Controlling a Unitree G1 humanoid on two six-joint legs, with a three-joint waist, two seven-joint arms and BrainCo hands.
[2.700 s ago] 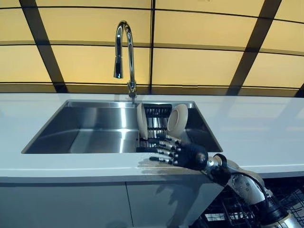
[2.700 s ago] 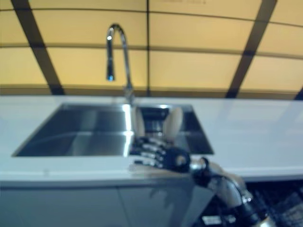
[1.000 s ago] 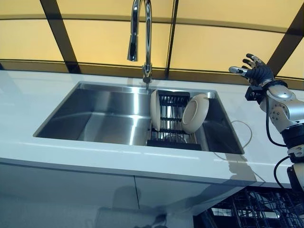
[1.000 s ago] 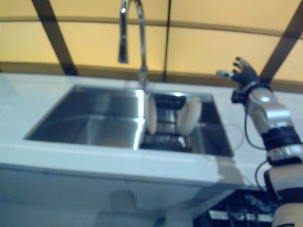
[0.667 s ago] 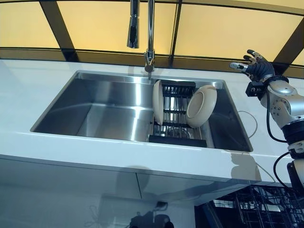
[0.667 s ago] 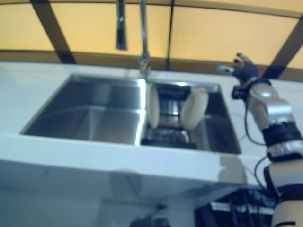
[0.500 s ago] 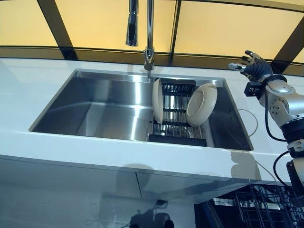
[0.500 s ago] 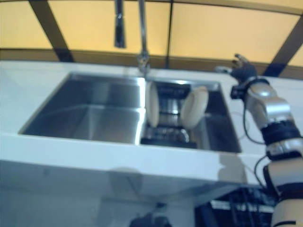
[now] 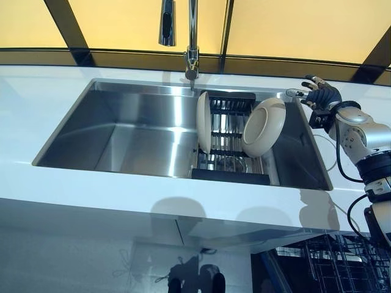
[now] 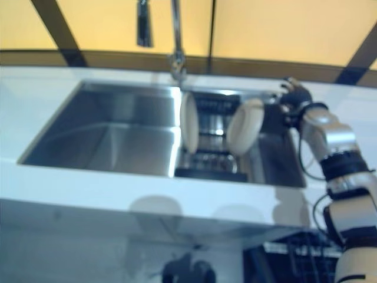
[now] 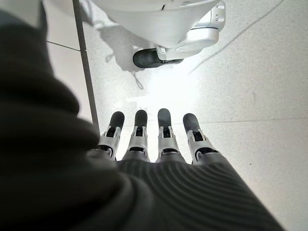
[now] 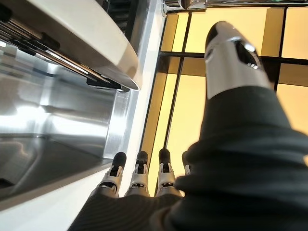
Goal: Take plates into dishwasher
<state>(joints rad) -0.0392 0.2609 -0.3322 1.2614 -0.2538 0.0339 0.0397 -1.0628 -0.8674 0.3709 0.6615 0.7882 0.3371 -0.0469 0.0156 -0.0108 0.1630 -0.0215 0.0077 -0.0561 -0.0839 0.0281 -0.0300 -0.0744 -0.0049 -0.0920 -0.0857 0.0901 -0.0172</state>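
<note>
plates (image 9: 263, 128): two (upright in rack (image 9: 230, 177)) | right hand (image 9: 322, 96): beside, empty

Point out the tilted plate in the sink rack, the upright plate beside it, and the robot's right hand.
tilted plate (image 9: 264, 127), left eye view, middle of its back face.
upright plate (image 9: 203, 122), left eye view, middle of its rim edge.
right hand (image 9: 322, 96), left eye view, dark back of the hand.

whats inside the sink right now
A black dish rack holding two cream plates on edge, one upright, one tilted. The rack's bottom is partly hidden behind them.
</note>
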